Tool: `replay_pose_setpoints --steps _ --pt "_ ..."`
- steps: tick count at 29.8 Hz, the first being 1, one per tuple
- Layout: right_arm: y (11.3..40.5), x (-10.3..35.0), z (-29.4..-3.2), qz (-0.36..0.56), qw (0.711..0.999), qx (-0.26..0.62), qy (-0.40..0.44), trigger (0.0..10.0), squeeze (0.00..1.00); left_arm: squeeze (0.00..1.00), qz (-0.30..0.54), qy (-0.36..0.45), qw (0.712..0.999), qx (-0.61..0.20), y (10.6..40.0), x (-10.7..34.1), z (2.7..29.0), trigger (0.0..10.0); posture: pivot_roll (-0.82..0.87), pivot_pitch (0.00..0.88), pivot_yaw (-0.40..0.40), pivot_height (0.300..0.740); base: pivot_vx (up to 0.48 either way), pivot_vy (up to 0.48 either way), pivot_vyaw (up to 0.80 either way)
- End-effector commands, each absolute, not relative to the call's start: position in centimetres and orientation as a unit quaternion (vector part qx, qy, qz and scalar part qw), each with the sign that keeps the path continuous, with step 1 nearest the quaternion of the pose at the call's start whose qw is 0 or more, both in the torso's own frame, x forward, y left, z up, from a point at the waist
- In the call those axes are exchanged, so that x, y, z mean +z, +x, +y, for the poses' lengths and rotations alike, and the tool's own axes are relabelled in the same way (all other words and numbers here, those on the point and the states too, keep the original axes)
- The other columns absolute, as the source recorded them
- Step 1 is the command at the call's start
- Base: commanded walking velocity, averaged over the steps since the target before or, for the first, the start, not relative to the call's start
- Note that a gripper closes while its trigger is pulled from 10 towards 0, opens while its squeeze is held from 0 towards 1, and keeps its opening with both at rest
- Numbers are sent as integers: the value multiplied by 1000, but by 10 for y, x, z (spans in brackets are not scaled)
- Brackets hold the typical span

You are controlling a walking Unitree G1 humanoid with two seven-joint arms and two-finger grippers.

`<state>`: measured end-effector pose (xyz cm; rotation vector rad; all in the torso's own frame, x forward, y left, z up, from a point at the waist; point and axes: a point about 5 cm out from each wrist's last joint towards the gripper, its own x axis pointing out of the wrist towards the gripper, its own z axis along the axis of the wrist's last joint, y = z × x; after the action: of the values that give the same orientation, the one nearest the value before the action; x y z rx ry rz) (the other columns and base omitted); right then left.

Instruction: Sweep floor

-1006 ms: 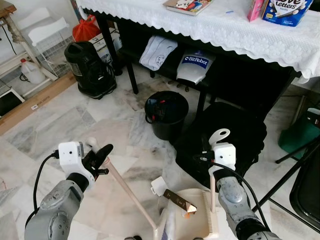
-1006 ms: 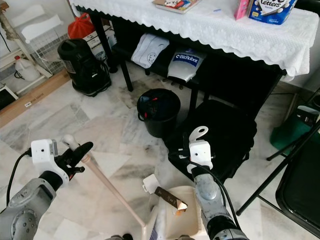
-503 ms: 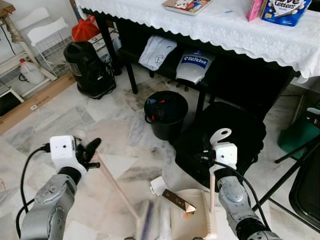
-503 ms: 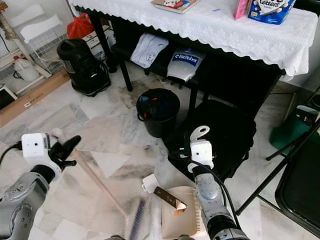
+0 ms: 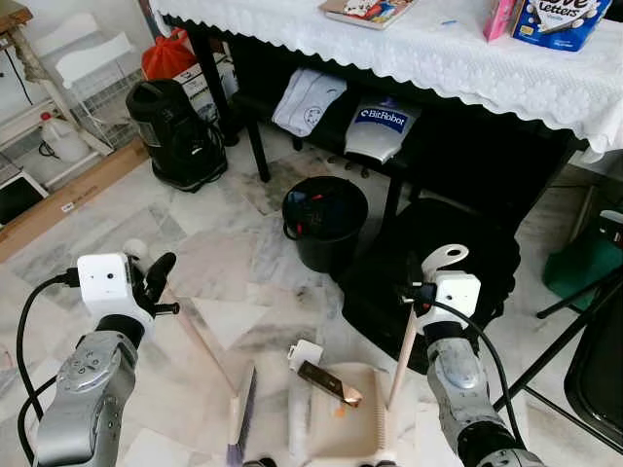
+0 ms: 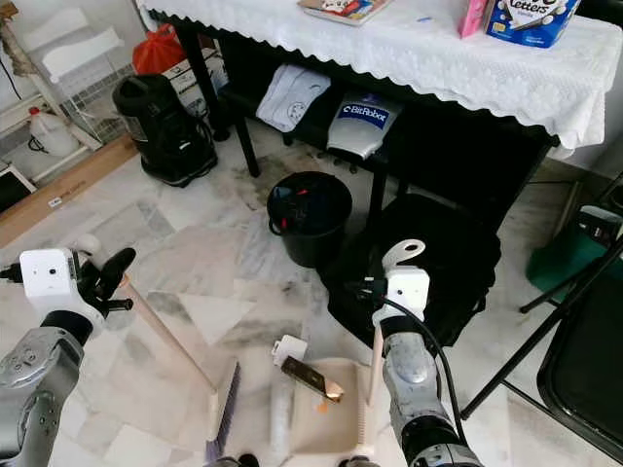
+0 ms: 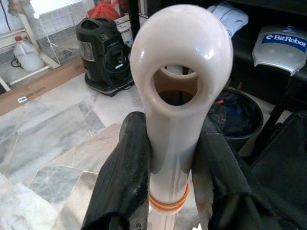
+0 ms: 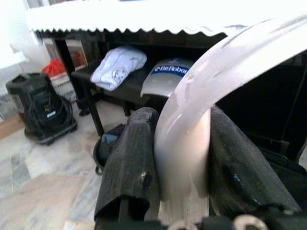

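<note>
Marble floor under head view: left gripper clamped on broom handle, head just short of debris on dustpan. Left wrist: fingers pinch handle below its loop. Right wrist: right gripper clamps dustpan handle; broom has drawn back from the pan.

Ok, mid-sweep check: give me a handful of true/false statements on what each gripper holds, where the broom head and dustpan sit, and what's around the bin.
1. The left gripper is shut on the broom handle. True.
2. The right gripper is open and holds nothing. False: it is shut on the dustpan handle.
3. The broom head rests on the floor to the robot's left of the dustpan. True.
4. The dustpan holds nothing. False: a brown-and-gold wrapper lies in it.
5. The black bin stands on top of the table. False: it stands on the floor, by the table's front edge.
</note>
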<state>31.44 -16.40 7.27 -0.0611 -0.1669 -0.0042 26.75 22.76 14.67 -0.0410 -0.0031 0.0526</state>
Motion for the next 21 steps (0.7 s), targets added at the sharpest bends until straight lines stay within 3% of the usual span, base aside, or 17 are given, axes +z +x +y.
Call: replay_pose_setpoints --steps 1,21 --pt "319 85 -161 -110 994 -4 -18 10000 0 0 -14 -17 999 37 267 149 233 10000 24 150 106 740 0 0 0" --pt "305 90 -169 -137 990 -4 -7 10000 0 0 -41 -27 998 44 272 152 232 10000 6 116 112 740 0 0 0"
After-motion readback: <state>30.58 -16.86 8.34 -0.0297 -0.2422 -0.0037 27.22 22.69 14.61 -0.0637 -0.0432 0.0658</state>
